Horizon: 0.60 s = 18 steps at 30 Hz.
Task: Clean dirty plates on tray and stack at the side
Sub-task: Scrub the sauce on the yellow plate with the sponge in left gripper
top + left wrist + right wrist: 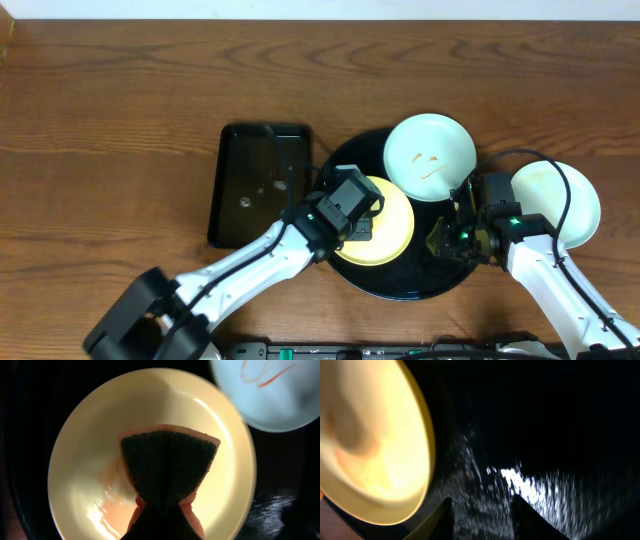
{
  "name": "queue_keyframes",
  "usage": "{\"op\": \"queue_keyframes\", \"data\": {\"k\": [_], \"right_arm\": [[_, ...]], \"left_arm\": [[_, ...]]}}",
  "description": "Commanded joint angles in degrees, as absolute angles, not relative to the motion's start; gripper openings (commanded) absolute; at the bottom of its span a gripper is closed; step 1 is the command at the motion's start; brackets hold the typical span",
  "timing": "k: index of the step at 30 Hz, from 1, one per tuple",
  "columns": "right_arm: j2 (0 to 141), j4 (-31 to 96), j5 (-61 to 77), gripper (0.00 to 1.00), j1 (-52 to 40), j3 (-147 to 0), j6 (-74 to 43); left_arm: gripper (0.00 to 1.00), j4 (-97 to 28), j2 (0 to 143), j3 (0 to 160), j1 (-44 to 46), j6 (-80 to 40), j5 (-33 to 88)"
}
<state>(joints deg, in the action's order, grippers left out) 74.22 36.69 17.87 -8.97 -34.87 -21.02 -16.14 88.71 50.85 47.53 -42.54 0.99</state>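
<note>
Now scrubbing: left jaws clamp sponge (167, 467) over yellow plate (100, 435); right jaws stand open, empty; next, likely rim grasp.

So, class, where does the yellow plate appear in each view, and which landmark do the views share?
Overhead: yellow plate just below centre.
Left wrist: yellow plate fills most of the frame, under the sponge.
Right wrist: yellow plate at the left edge.
Shared landmark: the round black tray beneath it.
</note>
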Motion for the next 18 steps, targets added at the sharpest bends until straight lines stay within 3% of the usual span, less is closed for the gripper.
{"op": "queue_keyframes", "data": {"k": [1,14,18], "right_arm": [[74.2,34.7,21.4,0.32,-9.7,-34.9,-20.9],[77.3,24.7,21.2,0.34,-16.4,-34.8,-21.0],[81.5,22.7,21.3,0.31,-17.5,-34.8,-21.9]], "left_arm": [[0.08,-16.4,88.3,50.8,47.6,-40.9,-0.8],[0.08,-11.2,95.4,50.8,47.5,-40.9,-6.9],[0.08,-10.9,97.4,50.8,47.5,-40.9,-8.7]]}}
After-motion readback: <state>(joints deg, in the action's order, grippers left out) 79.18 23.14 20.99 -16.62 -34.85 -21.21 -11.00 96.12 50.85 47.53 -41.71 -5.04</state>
